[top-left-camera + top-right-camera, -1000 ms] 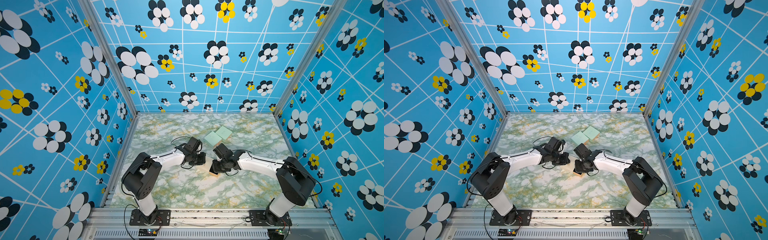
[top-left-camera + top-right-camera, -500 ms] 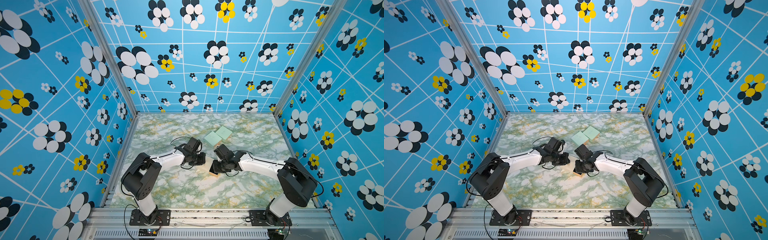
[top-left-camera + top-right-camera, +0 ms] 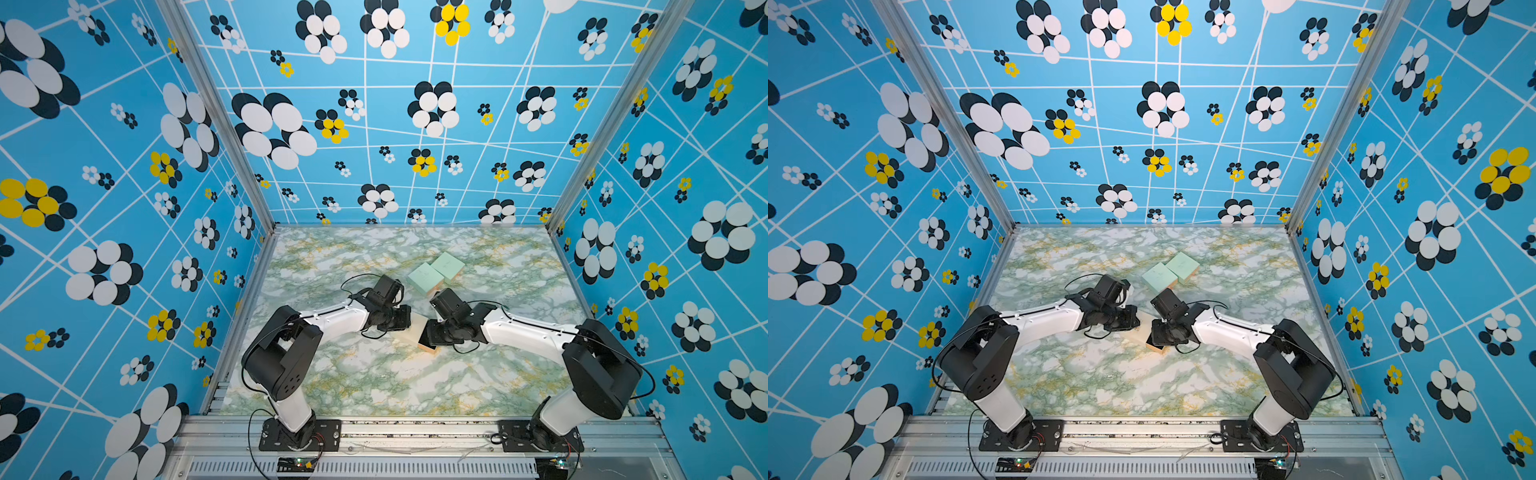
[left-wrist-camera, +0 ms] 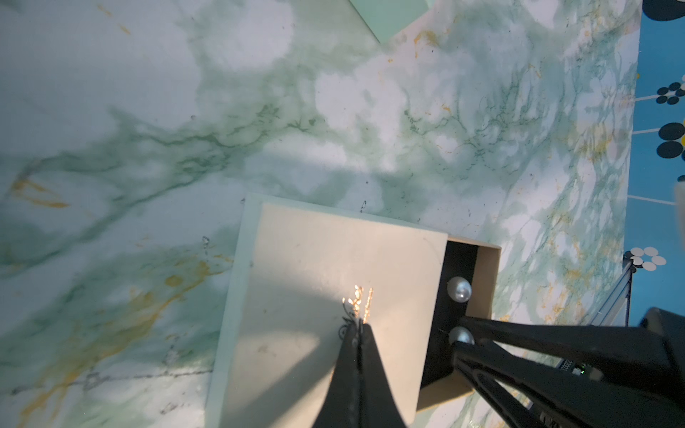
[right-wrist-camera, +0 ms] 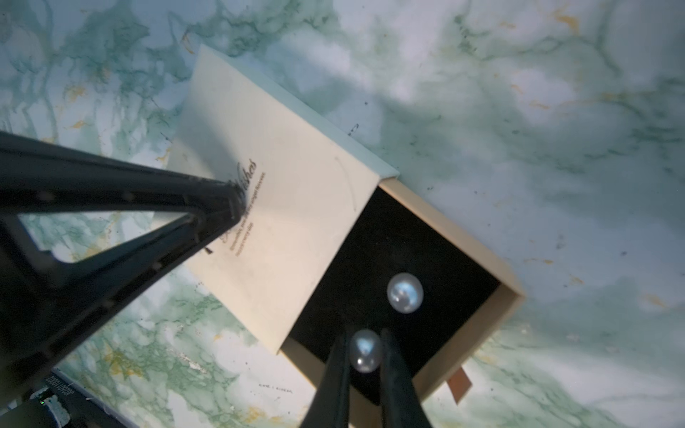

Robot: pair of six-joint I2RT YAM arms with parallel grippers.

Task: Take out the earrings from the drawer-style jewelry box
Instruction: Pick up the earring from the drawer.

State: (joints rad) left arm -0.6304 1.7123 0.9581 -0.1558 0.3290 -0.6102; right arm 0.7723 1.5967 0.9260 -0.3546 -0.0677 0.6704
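Observation:
The jewelry box (image 3: 415, 328) lies mid-table between both arms. Its cream sleeve (image 5: 289, 207) carries dark script, and its drawer (image 5: 482, 255) is slid out, showing a black lining. Two pearl-like earrings rest in the drawer. My right gripper (image 5: 365, 333) is shut on the nearer earring (image 5: 365, 350), with a finger on each side. The other earring (image 5: 404, 293) lies free beside it. My left gripper (image 4: 357, 326) is shut, its tip pressing on the sleeve's top (image 4: 315, 266). The left wrist view also shows both earrings (image 4: 459, 289) and the right gripper (image 4: 457, 333).
Two mint-green square boxes (image 3: 426, 276) (image 3: 448, 264) sit side by side just behind the arms. A brown pull tab (image 5: 459, 383) sticks out from the drawer's end. Blue flowered walls enclose the marble-patterned table (image 3: 374, 386) on three sides.
The right gripper's jaws have narrowed slightly onto the earring. Both arms have otherwise stayed almost still.

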